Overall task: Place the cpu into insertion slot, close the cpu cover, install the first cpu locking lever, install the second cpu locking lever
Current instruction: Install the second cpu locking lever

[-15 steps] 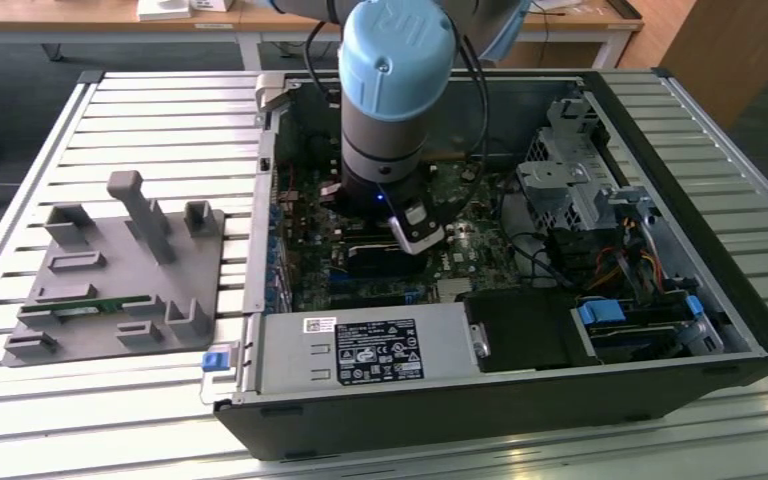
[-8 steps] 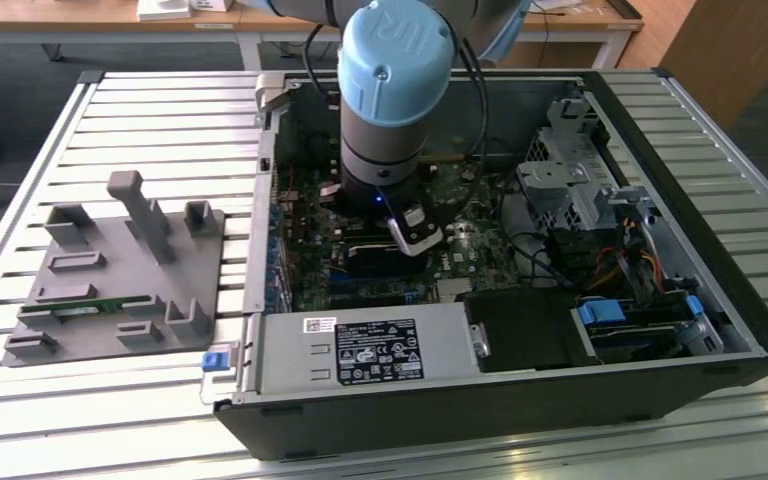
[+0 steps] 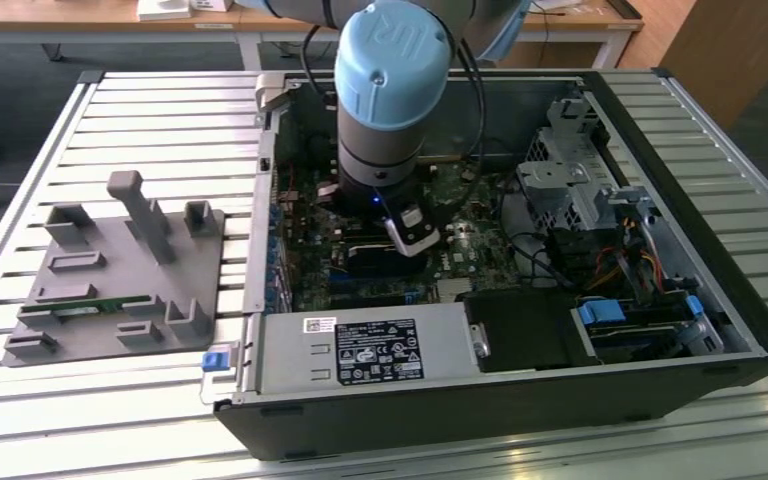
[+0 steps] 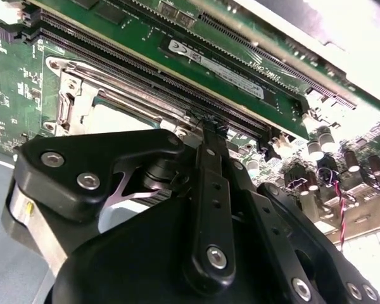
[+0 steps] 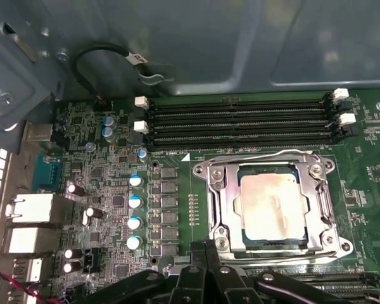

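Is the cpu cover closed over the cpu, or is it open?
Closed: in the first wrist view the cpu cover lies flat around the cpu, whose top shows through its cut-out.

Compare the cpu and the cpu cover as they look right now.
The cpu is a solid square plate with a dull, smudged top; the cpu cover is a shiny open frame. The cpu fills the middle; the cover runs around it and reaches further out. Both are silvery metal and lie flat in the insertion slot on the board.

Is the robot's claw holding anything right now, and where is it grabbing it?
Nothing is held, as far as shows. The gripper sits just beside the cpu cover, which is down over the cpu.
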`<state>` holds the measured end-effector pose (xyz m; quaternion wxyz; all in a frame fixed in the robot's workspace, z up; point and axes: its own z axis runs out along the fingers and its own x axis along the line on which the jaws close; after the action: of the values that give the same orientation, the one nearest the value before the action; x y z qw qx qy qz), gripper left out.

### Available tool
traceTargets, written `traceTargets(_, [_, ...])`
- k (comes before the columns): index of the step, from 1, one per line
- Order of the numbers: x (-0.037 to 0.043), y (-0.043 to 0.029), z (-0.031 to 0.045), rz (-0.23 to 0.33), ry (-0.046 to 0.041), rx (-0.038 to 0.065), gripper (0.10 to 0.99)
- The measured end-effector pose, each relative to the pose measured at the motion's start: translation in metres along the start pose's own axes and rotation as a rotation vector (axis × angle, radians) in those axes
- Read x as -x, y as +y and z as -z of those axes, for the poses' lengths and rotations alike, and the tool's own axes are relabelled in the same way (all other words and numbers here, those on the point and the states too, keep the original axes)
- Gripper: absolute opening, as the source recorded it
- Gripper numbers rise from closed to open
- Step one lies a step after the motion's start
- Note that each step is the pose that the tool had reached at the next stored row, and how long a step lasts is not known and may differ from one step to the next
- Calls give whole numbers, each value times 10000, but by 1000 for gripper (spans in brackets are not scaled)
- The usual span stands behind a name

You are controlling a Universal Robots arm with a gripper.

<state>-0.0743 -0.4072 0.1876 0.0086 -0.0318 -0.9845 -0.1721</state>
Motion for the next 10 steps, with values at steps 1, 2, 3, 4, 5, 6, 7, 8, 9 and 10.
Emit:
traceTargets(1, [-2,0,0,0,2,24,106])
traceTargets(2, [-3,0,-2,1,2,53,106])
traceTargets(3, [-3,1,-2,1,3,68,106])
traceTargets(4, [-4,1,-2,1,3,80,106])
traceTargets(5, [-6,1,-2,0,4,88,106])
traceTargets(6, [-7,1,-2,0,5,93,106])
traceTargets(7, [-8,1,-1,0,5,95,106])
traceTargets(8, [-8,1,-1,1,5,97,106])
traceTargets(9, [-9,3,4,1,5,98,106])
traceTargets(10, [-9,6,12,0,5,98,106])
